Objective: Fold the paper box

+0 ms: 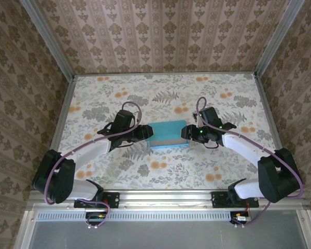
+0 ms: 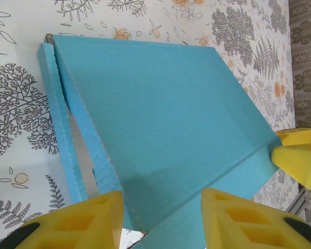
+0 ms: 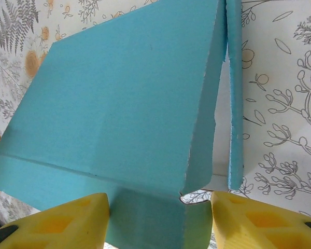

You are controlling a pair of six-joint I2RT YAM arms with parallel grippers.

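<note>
The turquoise paper box (image 1: pixel 168 136) lies mid-table, a shallow rectangle with its lid face up. My left gripper (image 1: pixel 147 134) is at its left end and my right gripper (image 1: pixel 185 132) at its right end. In the left wrist view the yellow fingers (image 2: pixel 93 220) straddle the box (image 2: pixel 155 109) end, and the left gripper (image 2: pixel 160 199) is still part open. In the right wrist view the right gripper (image 3: pixel 160 202) straddles the other end of the box (image 3: pixel 114 104), jaws open, with a thin gap at one finger. A narrow side flap (image 3: pixel 234 104) stands loose.
The floral table (image 1: pixel 160 93) is walled at the back and both sides by patterned panels. A metal rail (image 1: pixel 166 199) with both arm bases runs along the near edge. The right gripper's yellow fingertips (image 2: pixel 298 150) show at the box's far end.
</note>
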